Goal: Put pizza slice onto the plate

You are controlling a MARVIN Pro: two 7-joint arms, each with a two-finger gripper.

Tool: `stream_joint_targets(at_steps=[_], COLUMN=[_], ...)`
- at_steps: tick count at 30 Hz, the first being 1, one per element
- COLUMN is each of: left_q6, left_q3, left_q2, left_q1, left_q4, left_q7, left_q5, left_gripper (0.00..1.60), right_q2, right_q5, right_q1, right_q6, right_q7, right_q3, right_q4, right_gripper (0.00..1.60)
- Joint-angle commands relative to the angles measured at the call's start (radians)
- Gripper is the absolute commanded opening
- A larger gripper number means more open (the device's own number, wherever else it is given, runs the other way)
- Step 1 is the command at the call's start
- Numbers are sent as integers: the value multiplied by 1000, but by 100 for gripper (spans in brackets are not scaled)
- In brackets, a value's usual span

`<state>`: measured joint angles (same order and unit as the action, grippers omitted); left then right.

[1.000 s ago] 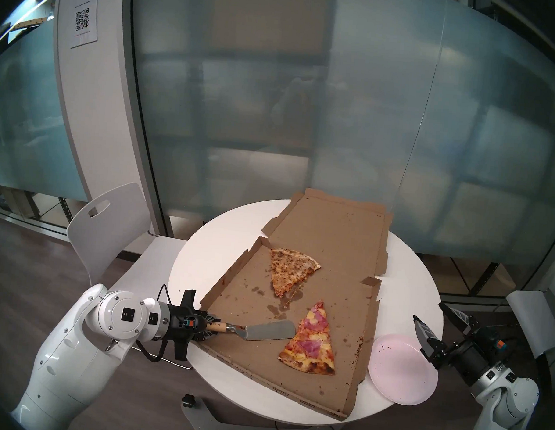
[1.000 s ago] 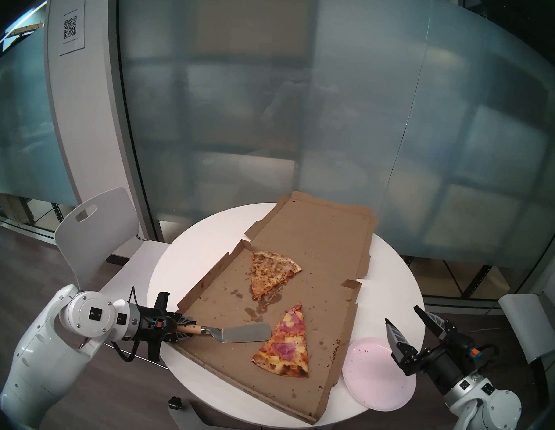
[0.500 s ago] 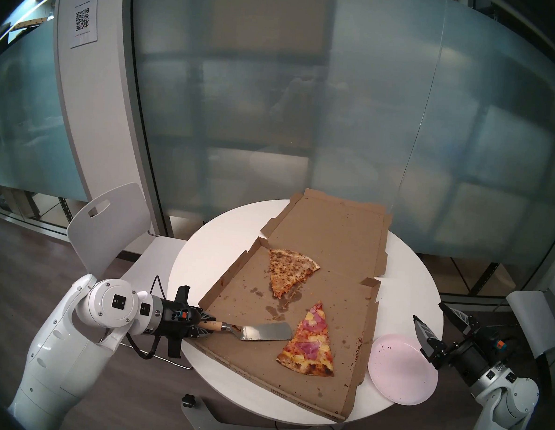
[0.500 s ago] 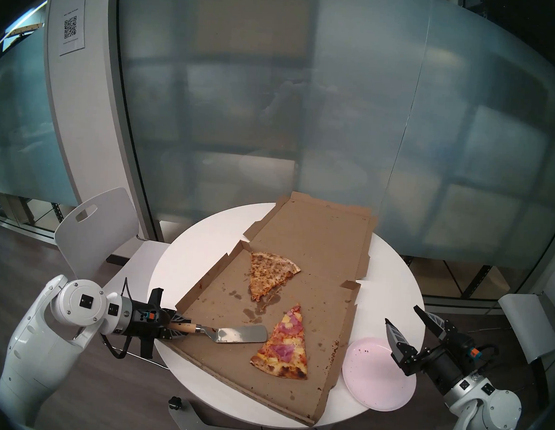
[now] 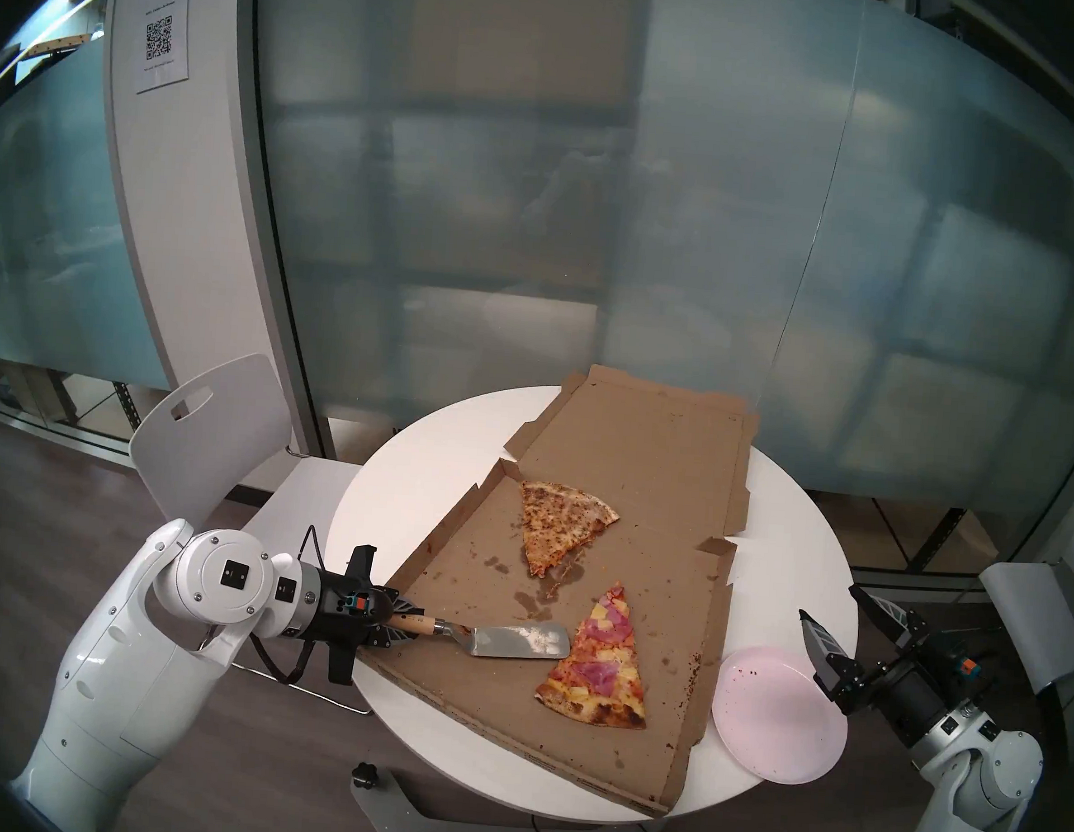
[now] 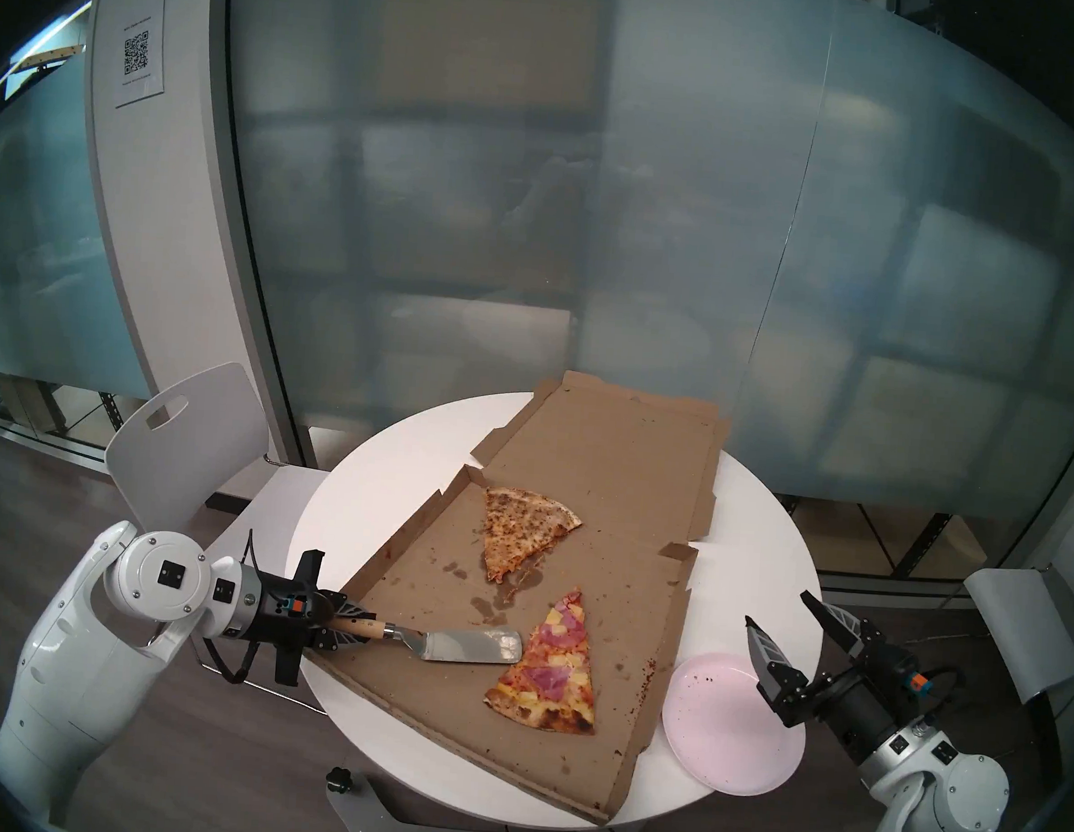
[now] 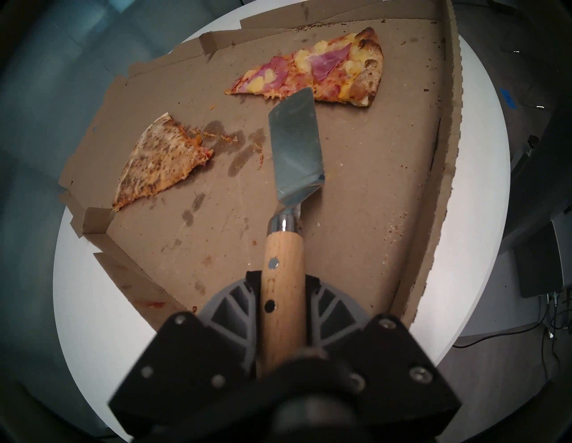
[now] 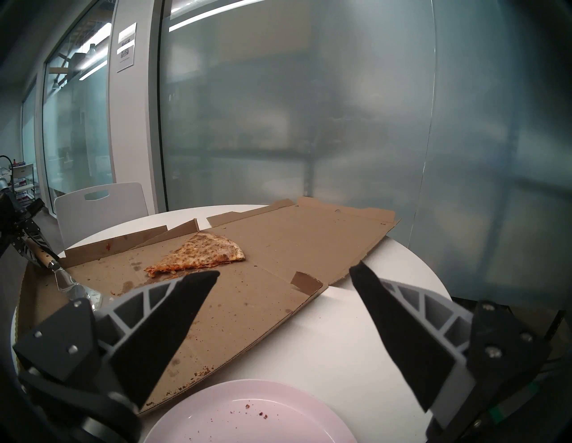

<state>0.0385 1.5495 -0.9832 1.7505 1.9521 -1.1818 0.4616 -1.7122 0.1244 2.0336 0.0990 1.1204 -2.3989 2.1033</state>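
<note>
The pizza slice point(image 5: 598, 657) point(image 6: 554, 664) point(image 7: 312, 69), topped with ham and pineapple, lies flat in the near part of the open cardboard box point(image 5: 645, 450). My left gripper point(image 5: 402, 625) point(image 6: 352, 627) point(image 7: 281, 297) is shut on the wooden handle of a metal spatula point(image 5: 517, 640) point(image 7: 294, 148). The blade rests low on the cardboard, its front edge touching the slice's left side. The pale pink plate point(image 5: 776, 715) point(image 6: 732, 725) point(image 8: 247, 414) sits on the table to the right of the box. My right gripper point(image 5: 827, 602) point(image 6: 776, 607) point(image 8: 284, 271) hovers open and empty above the plate's far right edge.
A plain browned cheese slice point(image 5: 562, 523) point(image 8: 198, 255) lies farther back in the box, with grease stains between the two slices. The box covers much of the round white table point(image 5: 391, 497). A white chair point(image 5: 207, 436) stands at the table's left.
My left arm drew back slightly to the left and then eased forward again. The spatula blade tilted a little and stays at the slice's left edge. The right arm has not moved.
</note>
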Motion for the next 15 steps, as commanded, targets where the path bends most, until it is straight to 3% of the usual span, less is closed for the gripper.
stream_joint_targets(at_steps=[1, 15], left_q6=[-37, -44], left_q3=[-13, -43], left_q2=[5, 1], left_q1=[-41, -94], left_q4=[-35, -59], left_q7=[19, 4], left_q5=[19, 26], left_gripper=[0, 0], right_q2=[-1, -4], right_q5=[5, 2], right_q1=[-7, -10], right_q6=[2, 3], right_q7=[-1, 3], right_q3=[2, 0], right_q4=[16, 16], right_gripper=[160, 160])
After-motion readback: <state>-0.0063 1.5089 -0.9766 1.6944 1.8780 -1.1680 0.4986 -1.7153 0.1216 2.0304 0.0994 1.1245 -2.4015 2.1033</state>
